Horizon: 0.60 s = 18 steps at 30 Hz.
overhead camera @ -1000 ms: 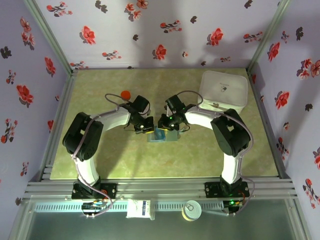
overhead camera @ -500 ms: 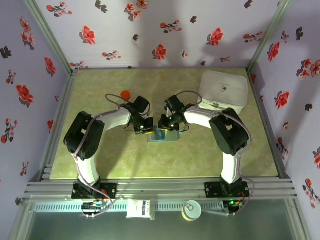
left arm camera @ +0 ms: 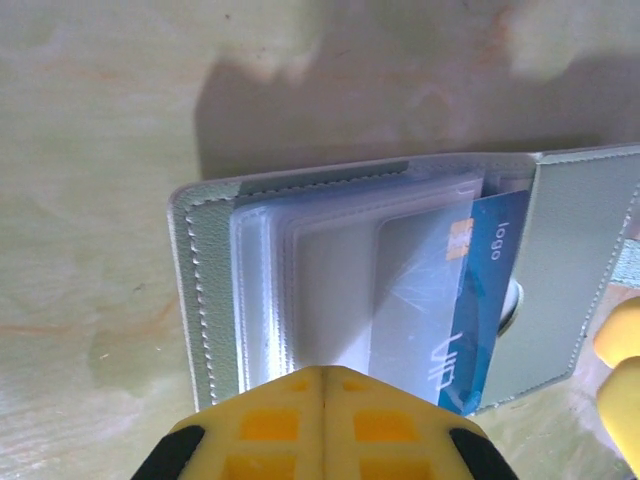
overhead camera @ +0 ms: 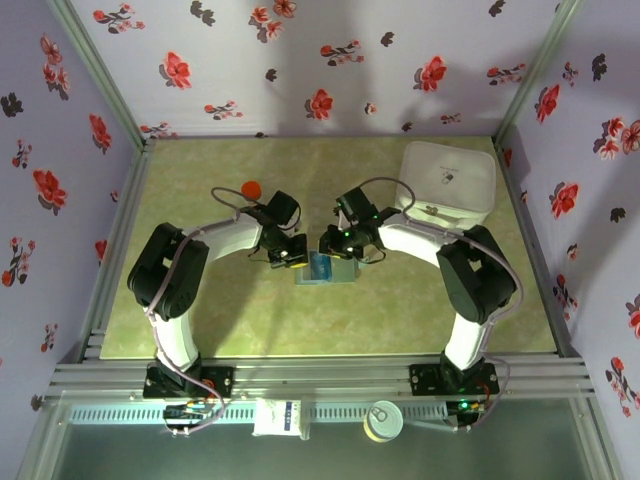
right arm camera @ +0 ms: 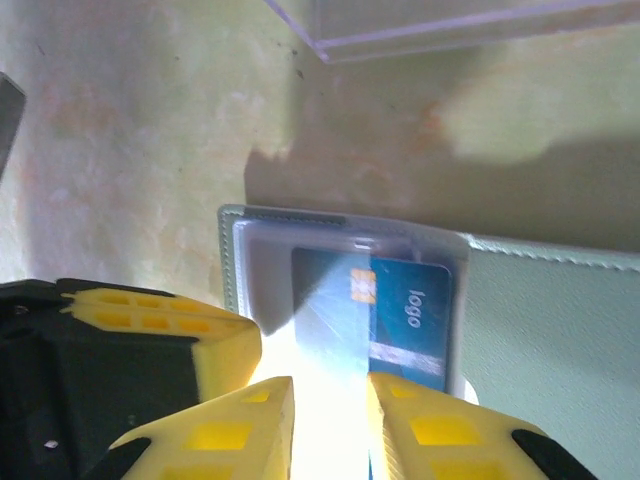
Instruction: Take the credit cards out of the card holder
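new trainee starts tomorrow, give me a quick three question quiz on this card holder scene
1. True or false: the card holder lies shut.
2. The credit card showing inside it is mainly: A black, B blue, C pink.
3. Fill in: the white box stands at the table's far ____ corner.
Key: 1 false; 2 B; 3 right.

The pale green marbled desk (overhead camera: 220,320) carries an open card holder (overhead camera: 327,270) near its middle, a white rounded box (overhead camera: 447,180) at the far right corner, and a small red object (overhead camera: 250,188) far left.
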{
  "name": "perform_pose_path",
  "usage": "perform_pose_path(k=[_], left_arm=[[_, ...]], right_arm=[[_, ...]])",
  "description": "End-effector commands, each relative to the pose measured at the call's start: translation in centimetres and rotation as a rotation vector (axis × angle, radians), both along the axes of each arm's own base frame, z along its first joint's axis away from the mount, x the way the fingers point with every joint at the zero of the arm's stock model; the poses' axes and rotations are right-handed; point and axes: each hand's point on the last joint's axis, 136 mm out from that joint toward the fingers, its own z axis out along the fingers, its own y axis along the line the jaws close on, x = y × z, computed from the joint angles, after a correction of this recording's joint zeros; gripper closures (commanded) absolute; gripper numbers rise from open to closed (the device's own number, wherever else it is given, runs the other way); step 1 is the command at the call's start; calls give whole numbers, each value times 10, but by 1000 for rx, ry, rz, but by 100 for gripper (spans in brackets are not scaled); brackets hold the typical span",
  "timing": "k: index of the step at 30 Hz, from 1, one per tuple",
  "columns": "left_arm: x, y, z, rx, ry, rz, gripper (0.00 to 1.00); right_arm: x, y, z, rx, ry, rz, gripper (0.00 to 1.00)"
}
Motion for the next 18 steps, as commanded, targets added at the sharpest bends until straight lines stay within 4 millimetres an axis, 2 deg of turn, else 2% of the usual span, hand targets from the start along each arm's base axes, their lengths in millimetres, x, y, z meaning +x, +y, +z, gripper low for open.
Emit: perform_pose_path(k=[1, 10, 18], left_arm=[[3, -12, 22, -54, -25, -15, 100], [-2, -19, 11, -58, -2, -22, 100], [-7, -10, -5, -3, 20, -14, 100]], right_arm=[[-2, -5, 3, 44, -11, -25, 72], [-5, -11, -10, 56, 7, -38, 69], [-9, -12, -25, 62, 40, -24, 72]])
